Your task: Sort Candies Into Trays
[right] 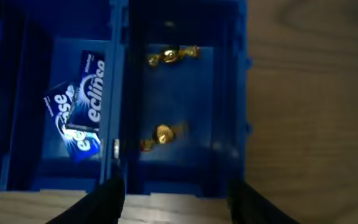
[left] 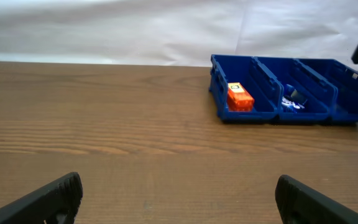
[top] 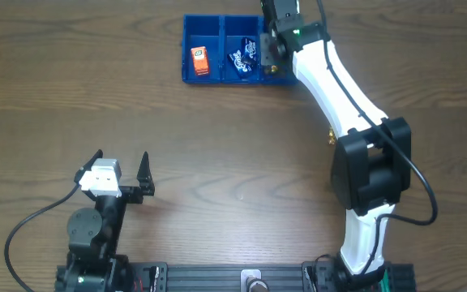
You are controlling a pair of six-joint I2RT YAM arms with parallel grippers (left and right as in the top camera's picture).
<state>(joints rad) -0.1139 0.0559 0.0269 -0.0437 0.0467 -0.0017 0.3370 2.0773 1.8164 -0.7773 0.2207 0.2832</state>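
All the candies but one gold sweet lie in the blue tray [top: 186, 49] at the far side of the tabletop [top: 217, 154], each kind in its own compartment. An orange box [top: 200, 60] is in the left compartment, blue gum packs [right: 79, 102] are in the middle one, and two gold-wrapped sweets [right: 160, 135] are in the right one. I judge the sort to be nearly finished. A small golden speck [top: 331, 138] on the wood beside the right arm is one more piece.

The tray is hard moulded plastic with thin upright dividers and a glossy floor. The orange box is a small, crisp-edged carton. The gum packs are flat, printed sleeves that lie overlapping at an angle. The gold sweets are rounded lumps in crinkled foil with twisted ends. The tabletop is matt brown wood grain.

The right end effector [right: 176, 202] hangs over the gold sweets' compartment with its fingers spread and nothing between them. The left end effector [top: 122, 166] sits well apart near its base, likewise released and empty
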